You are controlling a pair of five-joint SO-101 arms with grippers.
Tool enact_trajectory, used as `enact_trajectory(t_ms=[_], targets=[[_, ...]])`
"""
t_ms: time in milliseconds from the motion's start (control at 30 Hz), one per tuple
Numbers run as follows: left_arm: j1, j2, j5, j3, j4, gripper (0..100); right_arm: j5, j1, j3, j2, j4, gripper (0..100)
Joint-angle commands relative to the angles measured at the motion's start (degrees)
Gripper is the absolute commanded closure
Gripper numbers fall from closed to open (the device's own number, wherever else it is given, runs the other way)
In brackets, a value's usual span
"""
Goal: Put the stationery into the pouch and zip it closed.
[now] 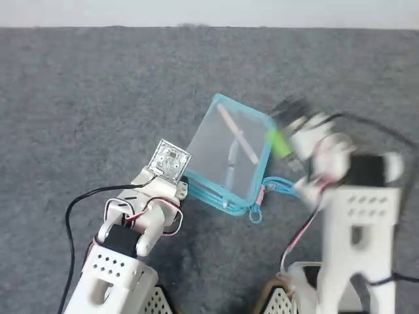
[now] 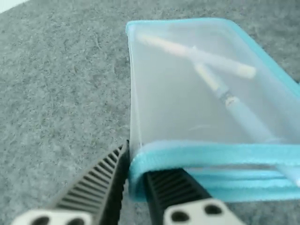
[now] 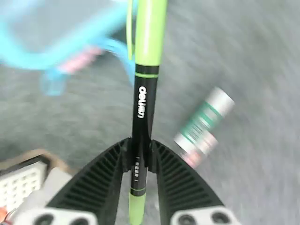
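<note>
A translucent pouch [image 1: 222, 147] with blue trim lies on the grey mat, and two pale pens [image 1: 238, 141] are inside it. My left gripper [image 1: 184, 186] is at its near-left corner, shut on the blue zipper edge [image 2: 154, 157]. In the left wrist view the pouch [image 2: 187, 103] stretches away from the left gripper [image 2: 136, 161], with the pens [image 2: 206, 58] showing through its wall. My right gripper [image 1: 296, 139] hovers at the pouch's right side, shut on a green and black pen [image 1: 279, 141]. From the right gripper [image 3: 140, 143] the pen [image 3: 148, 47] points toward the pouch's blue edge [image 3: 56, 56].
A glue stick [image 3: 204, 126] with a white cap lies on the mat beyond my right gripper. The blue zipper pull [image 1: 255, 213] and a pink tag [image 1: 260, 194] sit at the pouch's near-right corner. Grey mat [image 1: 98, 98] lies open to the left and back.
</note>
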Motion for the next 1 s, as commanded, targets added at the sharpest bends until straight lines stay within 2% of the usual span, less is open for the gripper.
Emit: enact_trajectory(t_ms=[0,100,200,533,700,967], targets=[[-0.4,0.0,1.2,-1.1,-2.1,99,-2.5,-18.6,7.6,-7.3,2.3,99.1],[-0.4,-0.1,1.2,-1.1,-2.1,99,-5.0,-26.2,11.1,-8.3,2.3,99.1],[-0.4,-0.1,1.2,-1.1,-2.1,99,-5.6,-28.4,11.8,-7.5,2.3,99.1],[-0.3,-0.1,1.2,-1.1,-2.1,99,-8.6,-28.4,11.8,1.4,-1.3,99.1],[-0.1,-0.1,1.2,-1.1,-2.1,99,-16.2,-28.3,9.9,9.5,-4.9,99.1],[0.0,-0.1,1.2,-1.1,-2.1,99,-26.0,-23.4,-9.5,28.2,-1.8,99.1]])
